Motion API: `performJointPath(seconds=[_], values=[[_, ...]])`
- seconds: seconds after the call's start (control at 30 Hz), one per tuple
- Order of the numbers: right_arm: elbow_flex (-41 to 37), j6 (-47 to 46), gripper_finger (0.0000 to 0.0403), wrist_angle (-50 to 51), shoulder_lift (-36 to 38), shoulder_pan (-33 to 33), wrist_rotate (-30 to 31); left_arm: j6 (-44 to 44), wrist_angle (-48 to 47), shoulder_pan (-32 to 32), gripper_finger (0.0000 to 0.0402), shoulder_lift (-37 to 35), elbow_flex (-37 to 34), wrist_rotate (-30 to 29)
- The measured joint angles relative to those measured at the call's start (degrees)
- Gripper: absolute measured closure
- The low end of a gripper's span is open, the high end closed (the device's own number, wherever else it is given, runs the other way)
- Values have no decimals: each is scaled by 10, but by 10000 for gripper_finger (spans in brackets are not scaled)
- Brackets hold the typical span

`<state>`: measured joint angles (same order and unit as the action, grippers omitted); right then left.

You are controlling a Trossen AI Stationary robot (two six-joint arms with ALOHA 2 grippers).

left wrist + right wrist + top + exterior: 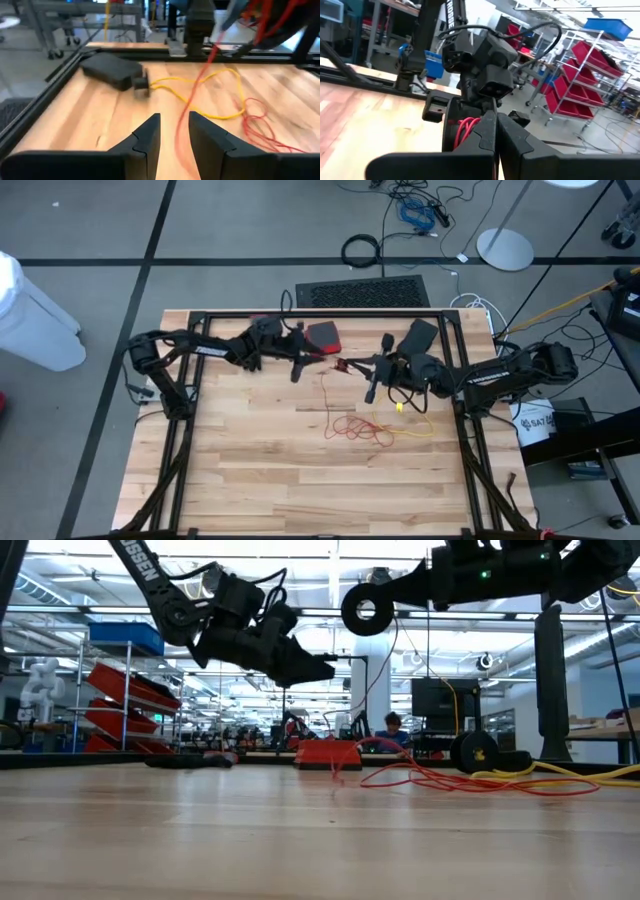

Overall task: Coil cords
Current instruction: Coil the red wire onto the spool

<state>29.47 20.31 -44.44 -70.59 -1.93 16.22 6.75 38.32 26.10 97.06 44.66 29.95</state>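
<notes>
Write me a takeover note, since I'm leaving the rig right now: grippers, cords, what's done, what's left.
Left gripper: raised over the table's far middle, fingers parted with the red cord running between them.
Right gripper: shut, raised facing the left one; the red cord strands show just past its fingertips, but a grip cannot be confirmed.
Red cord: strung between the grippers, the rest lies in loose loops on the table.
Yellow cord: loose by the right arm, running from a black block.
Done: no tidy coil yet.
Left: coil both cords.
</notes>
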Motion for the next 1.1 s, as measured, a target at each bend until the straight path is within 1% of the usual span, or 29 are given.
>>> performJointPath(seconds=[0.27,0.3,0.4,0.47,0.63,0.8,0.87,1.1], values=[[0,-11,403,3,0,0,-1,33,7,-59,294,44,0,-13],[0,-11,403,3,0,0,-1,33,8,-63,294,51,2,-21],[0,-17,403,6,0,0,-1,37,34,-71,294,73,2,-69],[0,-21,403,8,0,0,-1,37,51,-71,294,85,3,-82],[0,-22,403,10,0,1,-1,37,54,-71,294,105,3,-132],[0,-22,403,10,0,1,-6,56,63,-71,294,106,3,-137],[0,-22,403,10,0,1,-17,57,72,-71,294,106,3,-140],[0,-24,403,11,0,1,-18,59,79,-71,294,106,3,-142]])
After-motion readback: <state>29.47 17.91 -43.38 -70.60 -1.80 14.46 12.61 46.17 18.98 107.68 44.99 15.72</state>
